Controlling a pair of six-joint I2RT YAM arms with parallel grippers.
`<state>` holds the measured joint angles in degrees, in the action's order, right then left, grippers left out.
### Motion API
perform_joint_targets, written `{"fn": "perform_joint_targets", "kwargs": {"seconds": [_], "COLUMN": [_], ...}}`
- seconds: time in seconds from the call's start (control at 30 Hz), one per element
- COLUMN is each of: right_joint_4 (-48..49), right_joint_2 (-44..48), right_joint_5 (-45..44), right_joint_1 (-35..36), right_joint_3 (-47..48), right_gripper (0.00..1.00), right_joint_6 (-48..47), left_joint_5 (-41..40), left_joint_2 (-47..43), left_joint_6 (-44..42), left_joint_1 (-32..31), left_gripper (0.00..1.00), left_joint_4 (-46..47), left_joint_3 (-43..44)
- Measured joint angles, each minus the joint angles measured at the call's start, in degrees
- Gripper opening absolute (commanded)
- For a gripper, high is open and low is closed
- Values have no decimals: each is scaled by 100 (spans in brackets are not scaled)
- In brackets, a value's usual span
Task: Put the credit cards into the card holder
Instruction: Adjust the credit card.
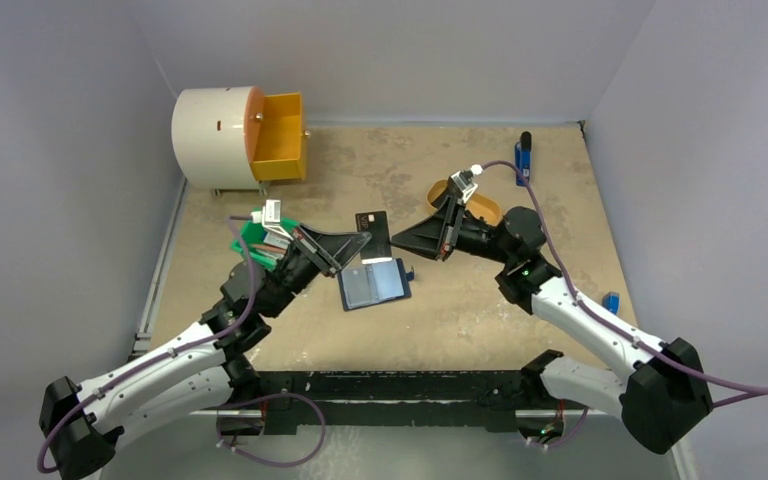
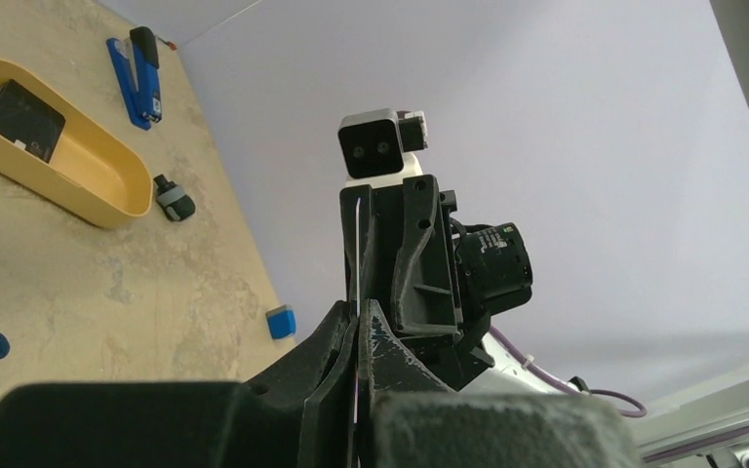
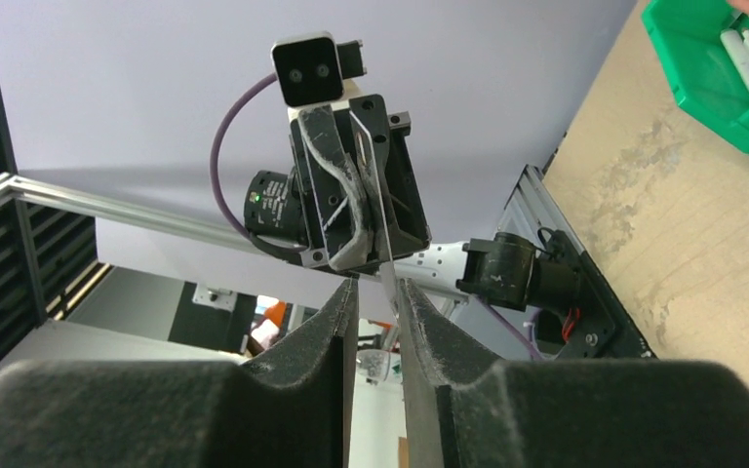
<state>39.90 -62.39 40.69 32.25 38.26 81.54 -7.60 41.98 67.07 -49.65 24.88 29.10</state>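
Right now the left gripper point(image 1: 363, 239) and the right gripper point(image 1: 396, 240) meet nose to nose above the middle of the table point(image 1: 480, 320), with a black credit card point(image 1: 375, 228) held flat between them. In the left wrist view the left fingers point(image 2: 336, 341) are pressed together on the card, which shows only as a thin line running up toward the other gripper. In the right wrist view the right fingers point(image 3: 346, 312) stand slightly apart – there is a visible gap, and the far end of the card sits inside it, close to one finger rather than centred. Whether that finger touches the card cannot be told.

The card holder point(image 1: 374, 285) lies flat and unfolded on the table just below the raised card, on the near side, its snap tab pointing toward the right arm. Pale panels show inside it.

A mustard-yellow tray point(image 2: 88, 161) with a dark object in it sits behind the right arm, a blue stapler point(image 2: 137, 73) beyond it near the back wall. A green bin point(image 3: 712, 93) holding markers sits beside the left wrist.
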Motion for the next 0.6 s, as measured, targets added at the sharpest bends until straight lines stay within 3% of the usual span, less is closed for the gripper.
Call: {"fn": "perform_joint_targets", "kwargs": {"seconds": [0.33, 0.6], "right_joint_4": [-87, -42], "right_joint_2": [48, 50], "right_joint_5": [122, 247], "right_joint_1": [-13, -13], "right_joint_3": [9, 15], "right_gripper": [25, 15], "right_joint_6": [-267, -337], "left_joint_5": [240, 483], "left_joint_2": [153, 330], "left_joint_6": [431, 745], "left_joint_1": [50, 111], "left_gripper": [0, 0], "left_joint_4": [599, 1019], "left_joint_3": [-199, -275]}}
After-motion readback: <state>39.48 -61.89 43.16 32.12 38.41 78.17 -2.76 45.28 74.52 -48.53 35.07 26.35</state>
